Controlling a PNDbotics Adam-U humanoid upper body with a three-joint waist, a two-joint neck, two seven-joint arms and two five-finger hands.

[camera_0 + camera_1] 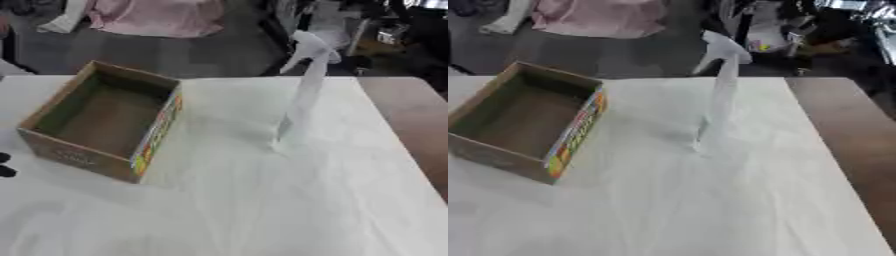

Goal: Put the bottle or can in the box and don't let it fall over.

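At your far left edge: dark fingertips of the left hand (5,165); whether spread or curled, you cannot tell. Next: open cardboard box (103,120). Right of it, well apart: white spray bottle (304,95), upright on the white tablecloth (262,210).

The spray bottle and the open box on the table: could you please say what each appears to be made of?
The spray bottle looks like pale translucent plastic with a white trigger head. The box looks like matte brown cardboard, its inside bare and one outer side colour-printed.
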